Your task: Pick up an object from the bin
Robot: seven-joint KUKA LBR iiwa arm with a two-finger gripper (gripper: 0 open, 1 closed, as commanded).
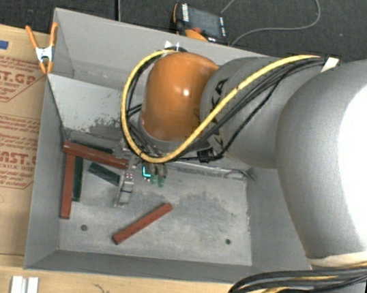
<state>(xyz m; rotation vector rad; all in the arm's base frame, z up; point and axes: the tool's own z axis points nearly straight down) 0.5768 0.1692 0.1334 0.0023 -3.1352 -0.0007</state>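
Dark green, the short bar (103,172) lies at the left of the bin (214,216), close beside a long red-brown bar (96,155). The gripper (125,188) hangs at its right end, perhaps touching it; parted or closed, I cannot tell. A grasp so near the end risks the bar swivelling free.

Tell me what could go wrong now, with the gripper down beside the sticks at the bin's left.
1. The gripper is low next to a dark green stick that lies close beside a red-brown stick. It may catch both or knock one aside.
2. These sticks lie flat on the bin floor, so a grasp may slip off or scrape the floor.
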